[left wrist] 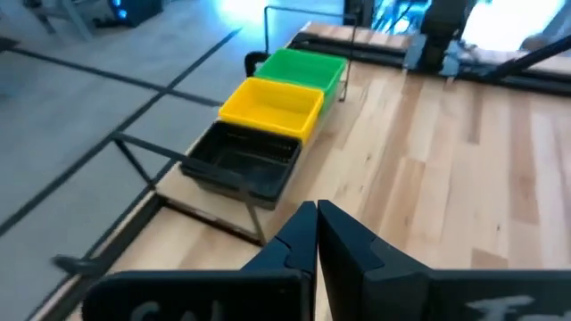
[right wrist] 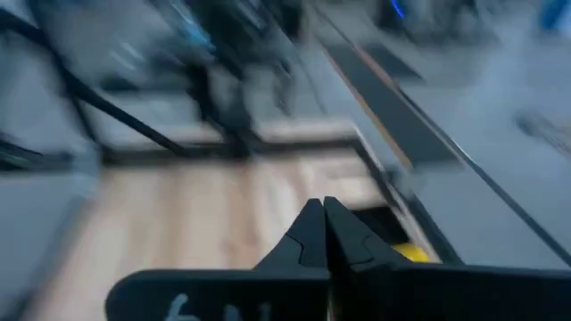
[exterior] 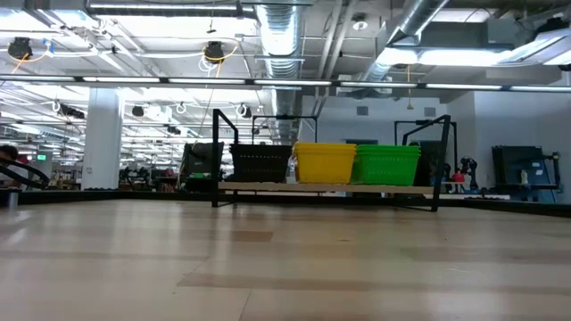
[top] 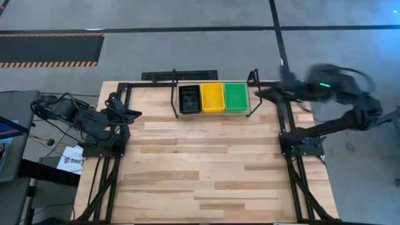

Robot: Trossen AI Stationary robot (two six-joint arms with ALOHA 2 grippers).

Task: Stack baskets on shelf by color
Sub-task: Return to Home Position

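The shelf (top: 174, 100) stands at the middle of the table's far edge. On it, side by side, rest a black basket (top: 189, 99), a yellow basket (top: 212, 97) and a green basket (top: 235, 97); the low view shows them on the shelf's board (exterior: 326, 188). My left gripper (left wrist: 317, 214) is shut and empty, raised at the table's left side, pointing toward the baskets. My right gripper (right wrist: 323, 209) is shut and empty, raised near the shelf's right end (top: 257, 94), blurred by motion.
The arms' black base frames stand at the table's left (top: 103, 150) and right (top: 300, 147). The wooden tabletop (top: 206, 162) lies bare in front of the shelf. Cables and gear sit off the table's left side (top: 50, 112).
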